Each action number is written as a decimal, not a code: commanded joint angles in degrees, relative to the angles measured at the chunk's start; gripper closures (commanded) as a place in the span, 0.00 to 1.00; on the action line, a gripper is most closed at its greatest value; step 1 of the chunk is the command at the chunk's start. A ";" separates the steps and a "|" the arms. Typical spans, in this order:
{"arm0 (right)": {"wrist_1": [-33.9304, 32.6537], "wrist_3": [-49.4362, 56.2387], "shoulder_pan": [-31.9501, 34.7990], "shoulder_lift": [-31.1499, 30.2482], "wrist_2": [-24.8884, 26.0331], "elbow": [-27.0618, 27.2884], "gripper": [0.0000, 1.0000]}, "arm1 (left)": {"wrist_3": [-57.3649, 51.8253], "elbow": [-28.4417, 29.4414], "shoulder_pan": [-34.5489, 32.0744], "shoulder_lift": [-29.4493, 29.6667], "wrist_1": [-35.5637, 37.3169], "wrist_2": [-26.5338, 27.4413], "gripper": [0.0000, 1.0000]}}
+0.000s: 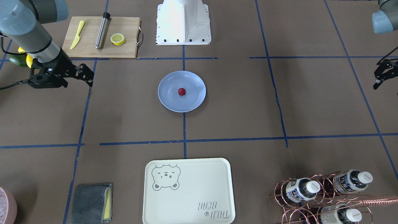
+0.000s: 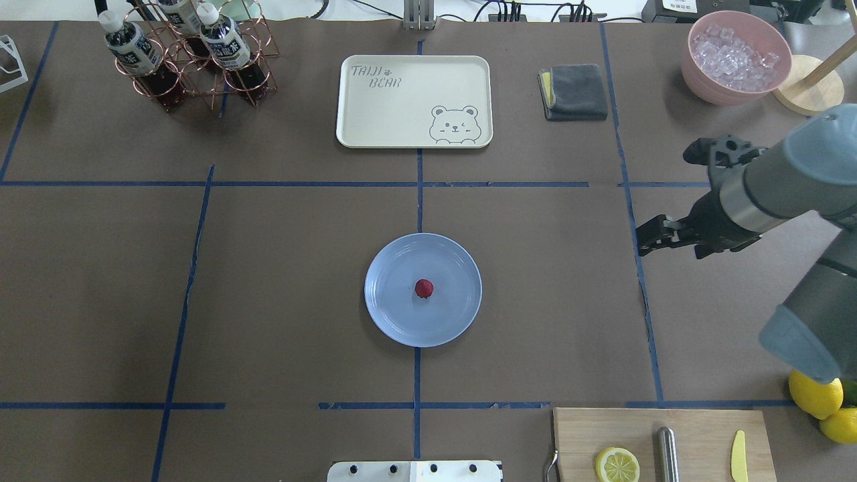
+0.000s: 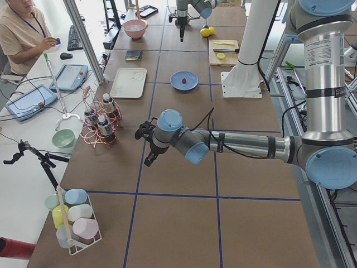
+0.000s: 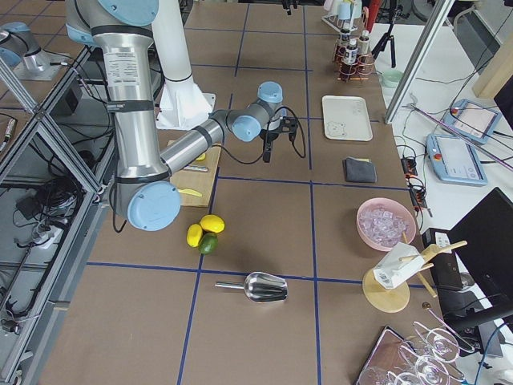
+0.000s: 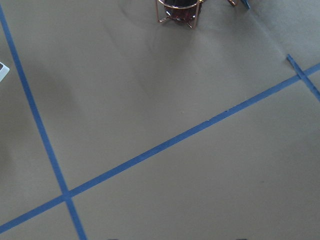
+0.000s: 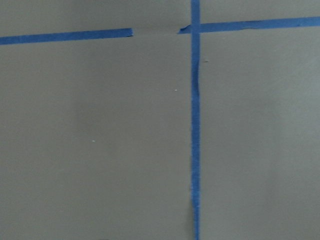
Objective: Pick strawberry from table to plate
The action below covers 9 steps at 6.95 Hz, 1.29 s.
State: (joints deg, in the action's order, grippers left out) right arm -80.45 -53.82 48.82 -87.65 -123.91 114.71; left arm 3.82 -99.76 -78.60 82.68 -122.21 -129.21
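Note:
The small dark-red strawberry [image 1: 181, 91] [image 2: 423, 288] lies near the middle of the round light-blue plate [image 1: 169, 99] [image 2: 392, 314], which rests on the brown-paper table [image 1: 279, 102] at its centre. My right gripper [image 1: 88, 76] [image 2: 644, 239] hovers well off to the side of the plate, open and empty, above a blue tape line. My left gripper [image 1: 377, 77] [image 3: 148, 151] hangs far out on the other side, near the bottle rack, open with nothing in it. The right wrist view shows only bare paper and tape.
A wooden board [image 1: 124, 49] carries a half lemon [image 1: 118, 39], a yellow knife and a steel rod. The cream bear tray [image 1: 186, 189], a grey cloth [image 1: 90, 202], a copper bottle rack [image 1: 323, 193], whole lemons [image 2: 815, 393] and an ice bowl [image 2: 736, 57] ring the table.

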 commanded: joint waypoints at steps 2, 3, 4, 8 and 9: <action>-0.85 26.40 16.34 -11.72 -7.82 -0.45 0.00 | -12.59 -3.31 -11.37 4.83 21.39 -3.30 0.16; -0.94 33.27 21.53 -14.10 -9.05 -1.93 0.00 | -12.78 -4.12 -11.92 5.82 29.57 -3.50 0.09; -1.03 39.61 25.93 -15.34 -10.72 -4.03 0.00 | -12.78 -4.30 -11.84 4.70 30.70 -3.33 0.00; -6.56 52.48 32.47 -15.44 -12.32 -6.43 0.00 | -16.39 6.39 -11.57 1.16 17.42 -3.41 0.00; -6.48 52.59 33.17 -15.62 -12.66 -6.34 0.00 | -16.56 6.42 -11.23 2.91 17.70 -3.33 0.00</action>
State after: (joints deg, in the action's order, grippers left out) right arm -86.33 -2.54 80.99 -103.08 -136.25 108.35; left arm -12.59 -94.99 -90.13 83.85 -102.11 -132.63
